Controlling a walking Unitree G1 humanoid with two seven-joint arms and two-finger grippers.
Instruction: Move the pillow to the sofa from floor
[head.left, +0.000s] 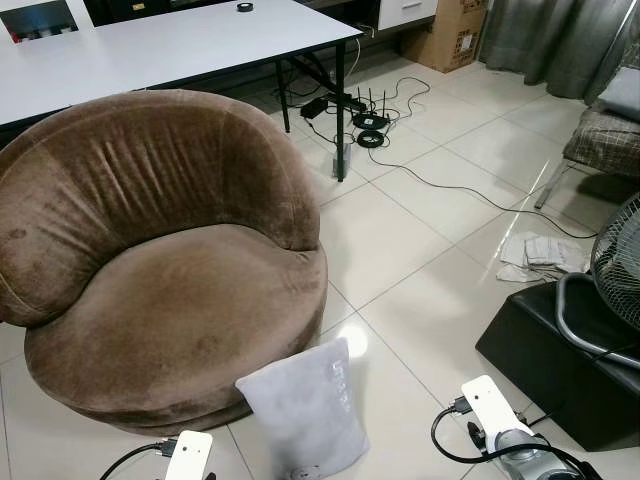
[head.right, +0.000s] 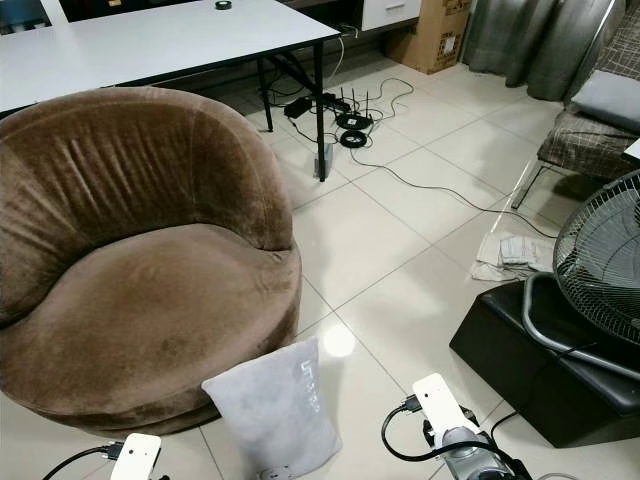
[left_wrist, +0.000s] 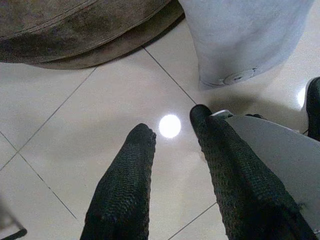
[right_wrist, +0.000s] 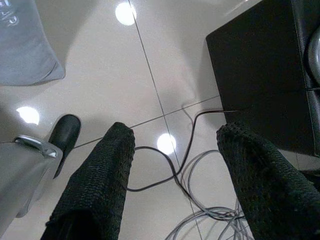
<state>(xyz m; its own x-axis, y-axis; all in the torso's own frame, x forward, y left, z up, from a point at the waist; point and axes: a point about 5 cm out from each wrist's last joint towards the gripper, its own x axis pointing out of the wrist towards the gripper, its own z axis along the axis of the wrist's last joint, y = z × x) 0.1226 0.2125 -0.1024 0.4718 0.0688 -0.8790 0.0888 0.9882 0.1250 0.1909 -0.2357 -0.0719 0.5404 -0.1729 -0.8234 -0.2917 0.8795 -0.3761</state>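
**A:** Beside the pillow (head.left: 305, 410), on either flank of it, both grippers hang low over the tiles with nothing in them. The left gripper (left_wrist: 170, 142) has its fingers a little parted; the right gripper (right_wrist: 172, 145) has its fingers spread wide.

**B:** And the pillow itself?

**A:** Grey, on the floor (head.left: 420, 230), leaning upright against the front of the brown sofa (head.left: 160, 270), its top corner against the seat's edge. Not yet on the seat, so I'd say the grasp hasn't begun.

**B:** What could spoil it?

**A:** Right of the pillow, under the right gripper, loose cables (right_wrist: 200, 210) lie tangled on the tile. A low reach from that side might snag one. Further right of the pillow stands a black box (head.left: 560, 360) carrying a fan (head.left: 620, 260), close enough that a wide swing could knock it.

**B:** And the grip?

**A:** The pillow looks soft and slack. A pinch on one corner could let it sag or slip, and the glossy tile may let it slide away when nudged.
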